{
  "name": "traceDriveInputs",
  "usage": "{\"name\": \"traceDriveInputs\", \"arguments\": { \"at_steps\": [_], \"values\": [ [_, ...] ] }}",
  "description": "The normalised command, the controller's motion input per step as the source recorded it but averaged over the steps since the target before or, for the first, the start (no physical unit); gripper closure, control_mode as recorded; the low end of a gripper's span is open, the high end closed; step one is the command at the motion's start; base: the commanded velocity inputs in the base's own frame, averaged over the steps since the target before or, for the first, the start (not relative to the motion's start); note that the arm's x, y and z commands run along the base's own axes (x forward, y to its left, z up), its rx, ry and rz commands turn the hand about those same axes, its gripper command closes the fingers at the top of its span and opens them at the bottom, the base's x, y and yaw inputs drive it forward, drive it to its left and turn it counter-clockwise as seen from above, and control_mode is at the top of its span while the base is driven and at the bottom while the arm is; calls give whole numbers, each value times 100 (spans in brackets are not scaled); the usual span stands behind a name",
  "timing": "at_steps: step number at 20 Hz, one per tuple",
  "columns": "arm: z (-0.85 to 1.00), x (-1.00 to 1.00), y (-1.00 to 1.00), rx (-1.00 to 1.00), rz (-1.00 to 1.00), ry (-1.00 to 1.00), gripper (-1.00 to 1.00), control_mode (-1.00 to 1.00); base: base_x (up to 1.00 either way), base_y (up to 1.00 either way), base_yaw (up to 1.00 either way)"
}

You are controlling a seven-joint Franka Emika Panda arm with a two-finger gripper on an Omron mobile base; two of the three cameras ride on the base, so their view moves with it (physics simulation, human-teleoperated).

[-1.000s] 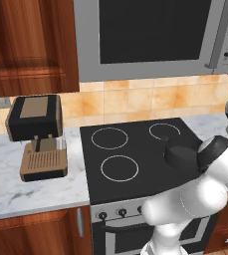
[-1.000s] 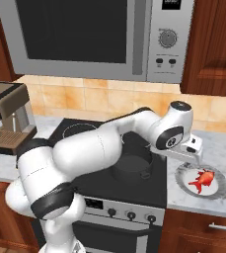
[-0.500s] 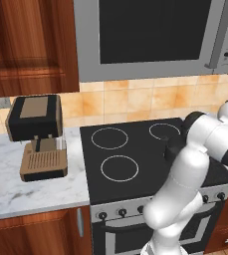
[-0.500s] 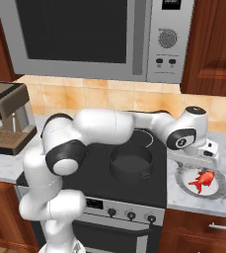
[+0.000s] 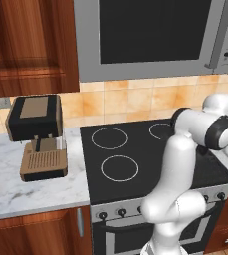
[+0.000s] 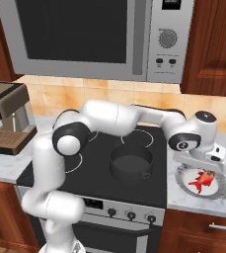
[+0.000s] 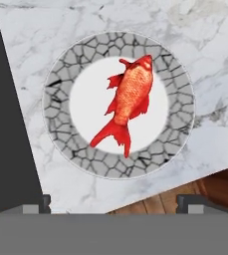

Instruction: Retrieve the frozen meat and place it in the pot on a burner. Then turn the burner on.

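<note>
Bright, even, rendered light with soft shadows, no blur.

Left base view: behind arm, left of stove (image 5: 135, 159), facing forward-down. Right base view: right of stove (image 6: 109, 168), same facing; both share cooktop, microwave (image 6: 99, 34). Hand view: close above plate (image 7: 56, 124) beside stove, facing down.

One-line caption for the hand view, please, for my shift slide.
Open tool hovers above the red fish-shaped frozen meat lying on a round grey crackle-rimmed plate on the white marble counter.
</note>
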Motion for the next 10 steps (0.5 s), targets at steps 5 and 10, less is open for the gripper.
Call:
{"name": "traceDriveInputs", "arguments": {
  "at_steps": [5,10],
  "values": [
    [-17,9,-12,0,0,-6,-100,-100,0,0,0],
    [-25,25,-1,0,0,-1,-100,-100,0,0,0]
  ]
}}
